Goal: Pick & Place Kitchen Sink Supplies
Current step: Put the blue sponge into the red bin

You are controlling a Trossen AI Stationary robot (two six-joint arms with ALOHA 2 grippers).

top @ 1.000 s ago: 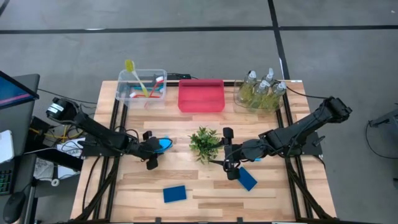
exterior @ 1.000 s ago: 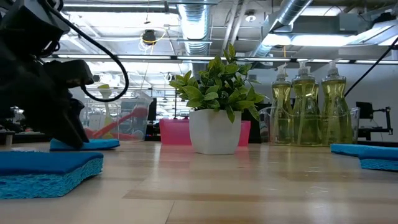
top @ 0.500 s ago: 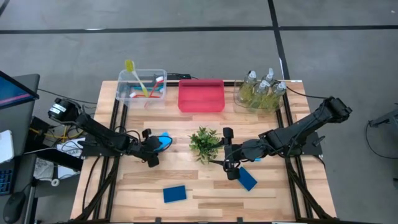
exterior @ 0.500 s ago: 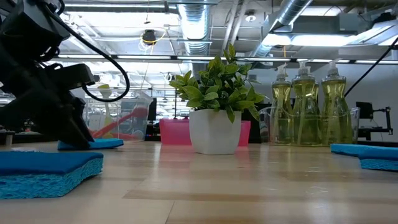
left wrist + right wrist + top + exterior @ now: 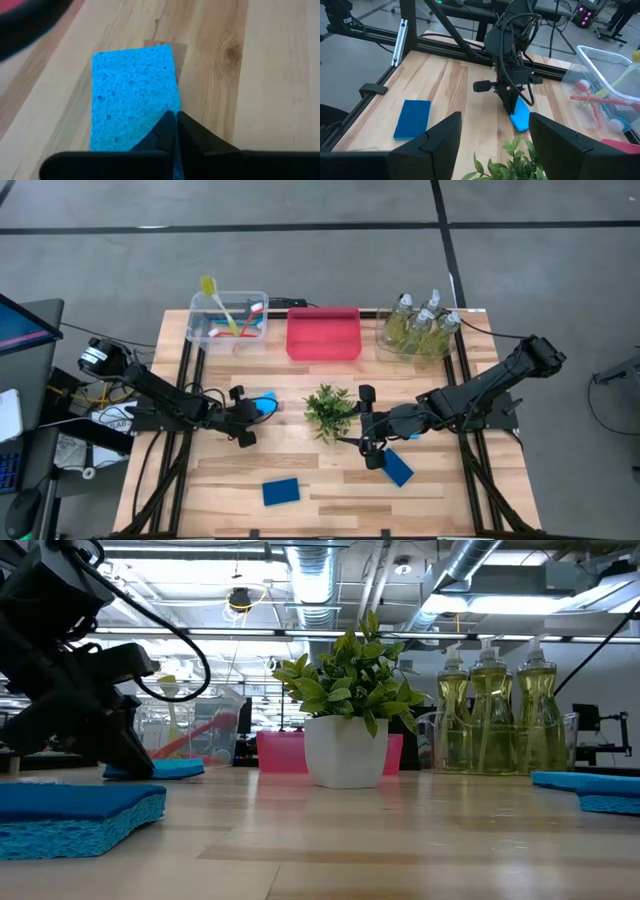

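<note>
We have the left gripper (image 5: 175, 131) pinched on a sponge (image 5: 132, 95) ahead of its fingers, right gripper (image 5: 492, 130) spread idle beside another sponge (image 5: 397, 468); bottles (image 5: 420, 325) and brushes (image 5: 228, 315) binned, four sponges remaining.

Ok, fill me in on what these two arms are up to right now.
The left gripper is shut on the edge of a light blue sponge lying on the wooden table, left of the small plant. The right gripper is open and waits on the plant's other side, with a darker blue sponge lying just past it. A third sponge sits untouched near the front edge. The brushes and pump bottles are already in clear bins at the back; the pink bin looks empty.
</note>
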